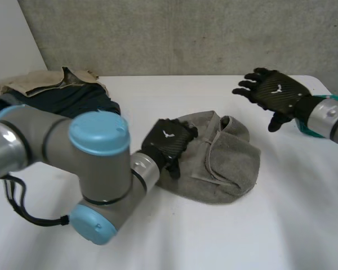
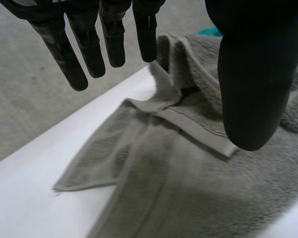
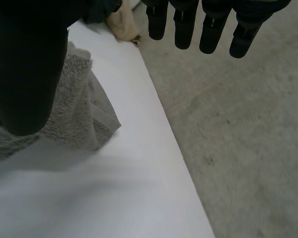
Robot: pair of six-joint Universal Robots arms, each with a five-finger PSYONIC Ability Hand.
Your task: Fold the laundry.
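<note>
Backing white table [image 1: 304, 219], concrete wall [image 1: 186, 34]; towel [image 1: 234, 163] rumpled

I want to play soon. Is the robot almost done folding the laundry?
Not nearly. Nothing looks folded yet: the grey towel lies bunched up. The left robot hand is open over its edge, holding nothing; the right robot hand is open and apart from it. A pile of more clothes waits at the table's far corner.

A grey towel [image 1: 222, 160] lies loosely bunched mid-table [image 1: 304, 225], one hem folded over.
</note>
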